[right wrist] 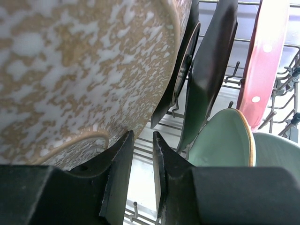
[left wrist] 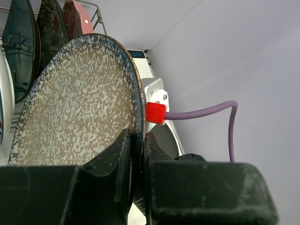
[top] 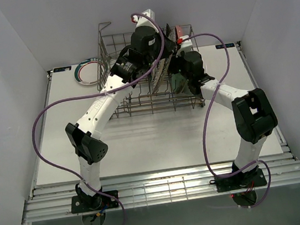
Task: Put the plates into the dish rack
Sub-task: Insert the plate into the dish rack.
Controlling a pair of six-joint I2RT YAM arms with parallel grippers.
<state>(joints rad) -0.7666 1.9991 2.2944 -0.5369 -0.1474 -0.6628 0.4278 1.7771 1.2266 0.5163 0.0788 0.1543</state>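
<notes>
top view: both arms reach away from their bases into the dish rack (top: 132, 108), which stands at the far middle of the white table (top: 159, 139). the left arm (top: 106, 99) crosses the rack's left side and the right arm (top: 232, 101) comes in from the right. their wrists hide most of the plates standing inside. one white plate with a green and red rim (top: 84, 72) lies flat on the table, just beside the rack's left wall.

left wrist view: the left gripper (left wrist: 138, 138) is clamped on the rim of the speckled grey plate (left wrist: 79, 103), one finger on each face. the plate stands on edge. behind it stand a teal plate (left wrist: 18, 47), a black floral plate (left wrist: 51, 23) and a pink plate (left wrist: 77, 18), all upright in the rack. a red block with a purple cable (left wrist: 155, 112) sits just beside the speckled plate's rim.

right wrist view: the right gripper (right wrist: 141, 136) has its jaws a little apart, with only rack wire showing between them. the speckled plate's underside fills the upper left, its edge against the outside of the left finger. to the right a mint plate (right wrist: 225, 140) stands low in the rack.
</notes>
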